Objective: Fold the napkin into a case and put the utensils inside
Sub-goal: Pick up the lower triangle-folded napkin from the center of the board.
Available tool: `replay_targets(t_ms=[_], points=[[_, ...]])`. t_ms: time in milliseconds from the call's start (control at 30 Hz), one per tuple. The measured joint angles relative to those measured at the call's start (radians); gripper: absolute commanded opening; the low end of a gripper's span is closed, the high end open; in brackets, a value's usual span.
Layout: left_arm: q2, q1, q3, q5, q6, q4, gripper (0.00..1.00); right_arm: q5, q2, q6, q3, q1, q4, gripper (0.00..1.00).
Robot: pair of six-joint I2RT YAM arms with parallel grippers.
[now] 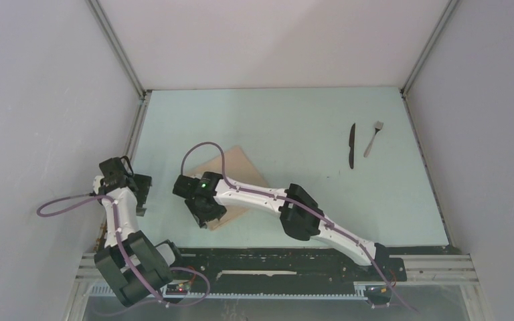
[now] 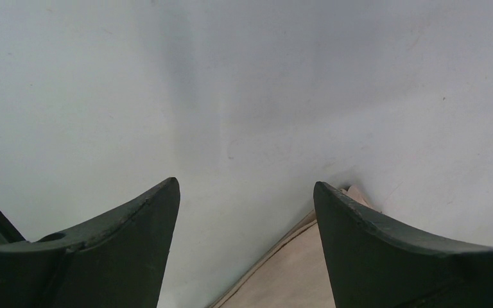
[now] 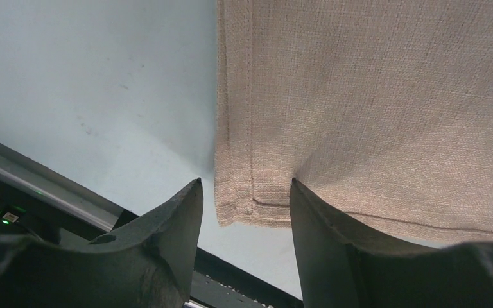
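The beige napkin (image 1: 241,166) lies flat on the pale table, left of centre, turned at an angle. My right gripper (image 1: 207,212) is down at its near corner. In the right wrist view the napkin (image 3: 372,96) fills the upper right, and the right gripper (image 3: 246,181) is open astride the hemmed corner, one fingertip on the cloth and the other on bare table. My left gripper (image 1: 142,195) stands open to the left, apart from the cloth. Its view shows the left gripper (image 2: 245,183) empty, with a layered edge of the napkin (image 2: 289,269) low between the fingers. The black knife (image 1: 351,145) and grey fork (image 1: 373,139) lie side by side at the far right.
Grey walls close in the table (image 1: 294,120) at the left, back and right. A black rail (image 1: 274,257) runs along the near edge just in front of the napkin's corner. The right arm stretches diagonally across the near part of the table.
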Motion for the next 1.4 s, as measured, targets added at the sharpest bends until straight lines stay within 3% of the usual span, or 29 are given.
replay_targets(t_ms=[167,400,567,800,933,1133,1400], points=[[0.002,0.003,0.000,0.003,0.000,0.013,0.82,0.042,0.013,-0.013,0.019,0.014,-0.009,0.60],[0.002,0.008,0.000,0.003,0.000,0.017,0.82,0.142,0.037,-0.032,0.054,0.045,-0.039,0.49],[0.002,0.014,0.000,0.003,0.000,0.019,0.82,0.168,0.053,-0.033,0.080,0.054,-0.047,0.34],[0.002,0.018,-0.007,0.003,0.001,0.024,0.82,0.206,0.060,-0.053,0.092,0.061,-0.039,0.01],[0.002,0.018,-0.034,0.004,0.006,0.026,0.82,0.201,0.047,-0.076,0.068,0.060,-0.018,0.00],[0.001,0.019,-0.058,0.080,0.053,0.052,0.82,0.077,-0.108,-0.100,-0.215,0.017,0.177,0.00],[0.025,0.020,-0.171,0.363,0.145,0.196,0.84,-0.253,-0.405,-0.069,-0.704,-0.130,0.533,0.00]])
